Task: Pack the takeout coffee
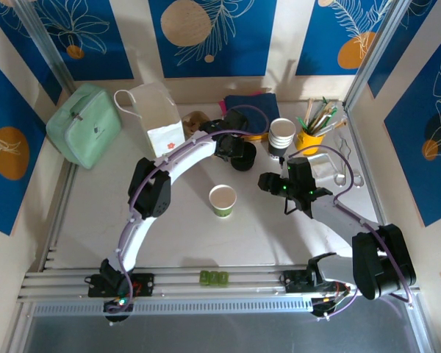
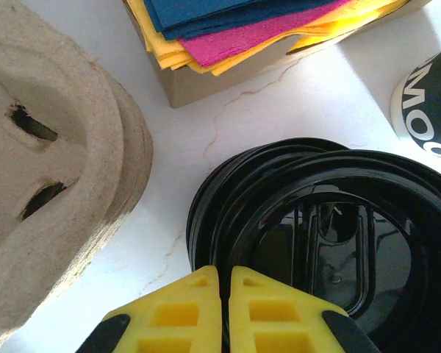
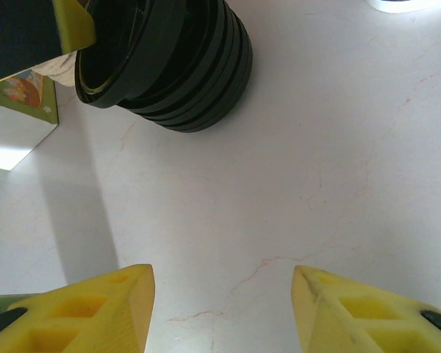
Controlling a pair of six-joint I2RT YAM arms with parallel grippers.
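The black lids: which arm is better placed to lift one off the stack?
Left. The left fingers are shut on the rim of the top lid of the stack, while the right fingers hang open over the table beside it.

We see a mint pouch [image 1: 84, 125] and a white paper bag [image 1: 160, 118] at the back left, and black lids [image 2: 316, 220] stacked beside cardboard carriers [image 2: 51, 162] and coloured napkins [image 2: 235, 29].
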